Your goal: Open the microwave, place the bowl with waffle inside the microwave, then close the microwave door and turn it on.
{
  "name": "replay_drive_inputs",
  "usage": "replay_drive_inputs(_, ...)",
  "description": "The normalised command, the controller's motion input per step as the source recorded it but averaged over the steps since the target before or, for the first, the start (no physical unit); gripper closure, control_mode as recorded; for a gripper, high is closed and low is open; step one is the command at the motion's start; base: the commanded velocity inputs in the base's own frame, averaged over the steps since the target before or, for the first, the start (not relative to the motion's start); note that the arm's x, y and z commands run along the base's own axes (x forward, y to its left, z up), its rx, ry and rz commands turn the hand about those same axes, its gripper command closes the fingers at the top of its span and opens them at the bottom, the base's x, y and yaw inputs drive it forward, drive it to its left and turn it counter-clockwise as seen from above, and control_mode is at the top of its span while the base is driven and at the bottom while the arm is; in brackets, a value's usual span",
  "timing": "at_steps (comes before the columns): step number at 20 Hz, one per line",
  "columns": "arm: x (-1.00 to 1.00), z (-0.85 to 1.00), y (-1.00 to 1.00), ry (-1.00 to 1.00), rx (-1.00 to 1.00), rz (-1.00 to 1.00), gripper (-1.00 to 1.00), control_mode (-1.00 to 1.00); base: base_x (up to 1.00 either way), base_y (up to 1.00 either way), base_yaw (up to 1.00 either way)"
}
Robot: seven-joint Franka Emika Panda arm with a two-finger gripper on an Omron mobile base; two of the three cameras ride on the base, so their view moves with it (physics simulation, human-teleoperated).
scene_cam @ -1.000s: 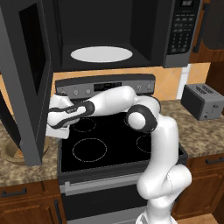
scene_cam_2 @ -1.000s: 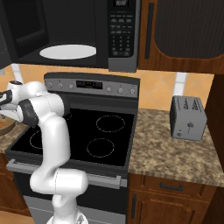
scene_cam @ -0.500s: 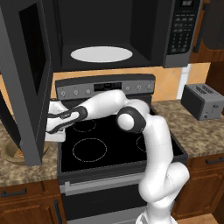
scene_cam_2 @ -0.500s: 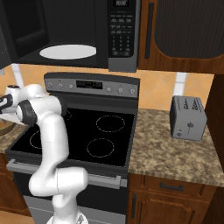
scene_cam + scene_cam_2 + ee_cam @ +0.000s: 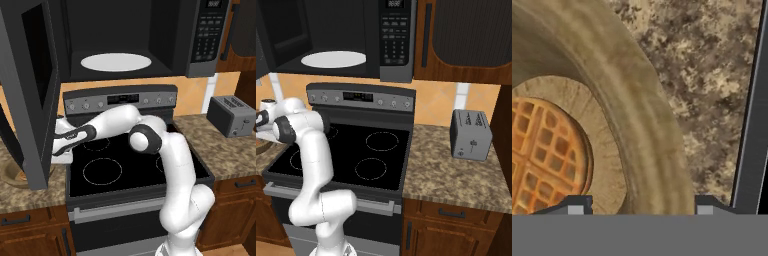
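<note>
Gripper (image 5: 641, 205) jaws spread, straddling the bowl (image 5: 637, 110) rim beside the waffle (image 5: 542, 160); pinch the wall squarely before lifting toward the microwave (image 5: 130, 40).

An orange-brown round waffle (image 5: 539, 157) with a square grid pattern is seen at left of the hand view, in a tan-brown wood-grained round bowl (image 5: 637, 130). Speckled brown-beige granite countertop (image 5: 712, 75) is shown at upper right. A black microwave with grey frame (image 5: 150, 40) and white round turntable (image 5: 116, 62) are seen at top of the left base view. A grey metal toaster (image 5: 230, 115) is seen at right, and a glossy black stove top with white burner rings (image 5: 120, 170) at centre.
</note>
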Motion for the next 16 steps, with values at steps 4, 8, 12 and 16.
replay_drive_inputs(4,-0.13,-0.1,0.02,-0.12,0.0,0.0,1.0,-1.0,0.0,0.0,0.0)
replay_drive_inputs(8,-0.69,0.16,-0.72,-0.28,0.17,0.0,1.0,-1.0,0.0,0.0,0.0)
replay_drive_inputs(12,-1.0,0.81,-1.0,-0.51,0.33,0.0,1.0,-1.0,0.0,0.0,0.0)
replay_drive_inputs(16,-1.0,0.81,-1.0,-0.48,0.29,0.0,1.0,-1.0,0.0,0.0,0.0)
